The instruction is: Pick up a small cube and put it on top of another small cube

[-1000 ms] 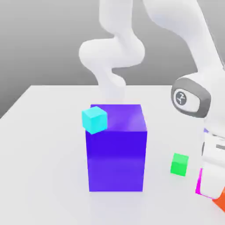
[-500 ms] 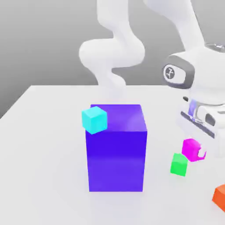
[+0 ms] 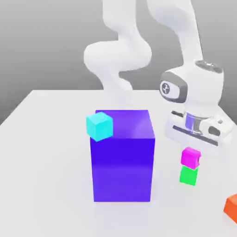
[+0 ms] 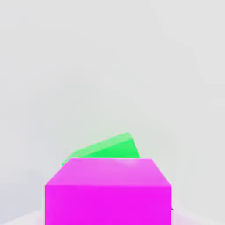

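Sitting on the green cube (image 3: 188, 176), the magenta cube (image 3: 190, 157) looks light, rigid and smooth. Regrasp its opposite flat sides. I cannot tell whether the gripper (image 3: 196, 139), at its 12 o'clock, has released.

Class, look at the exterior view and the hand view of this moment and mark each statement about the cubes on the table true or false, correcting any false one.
1. The small magenta cube sits on top of the small green cube. True.
2. The small cyan cube lies on the white table beside the green cube. False: it rests at the upper corner of the big blue-violet block, far from the green cube.
3. The orange-red cube is at the exterior view's right edge, on the table. True.
4. The green cube is stacked on the blue-violet block. False: it stands on the table, to the exterior view's right of that block.
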### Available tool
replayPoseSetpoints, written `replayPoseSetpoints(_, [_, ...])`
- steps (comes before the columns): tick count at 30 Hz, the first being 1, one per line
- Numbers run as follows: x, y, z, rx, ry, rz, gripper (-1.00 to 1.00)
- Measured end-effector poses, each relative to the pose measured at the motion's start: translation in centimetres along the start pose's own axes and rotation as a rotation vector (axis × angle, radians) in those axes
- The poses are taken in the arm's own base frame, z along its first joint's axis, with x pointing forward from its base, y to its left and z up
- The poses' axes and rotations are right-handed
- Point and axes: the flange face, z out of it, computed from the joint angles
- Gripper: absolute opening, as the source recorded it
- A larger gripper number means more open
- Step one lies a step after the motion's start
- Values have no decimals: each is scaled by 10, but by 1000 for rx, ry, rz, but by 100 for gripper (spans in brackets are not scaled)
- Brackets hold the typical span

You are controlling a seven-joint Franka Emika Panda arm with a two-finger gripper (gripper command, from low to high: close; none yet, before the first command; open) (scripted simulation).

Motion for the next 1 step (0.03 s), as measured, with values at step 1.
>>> replayPoseSetpoints(1, [0,0,0,0,0,0,100])
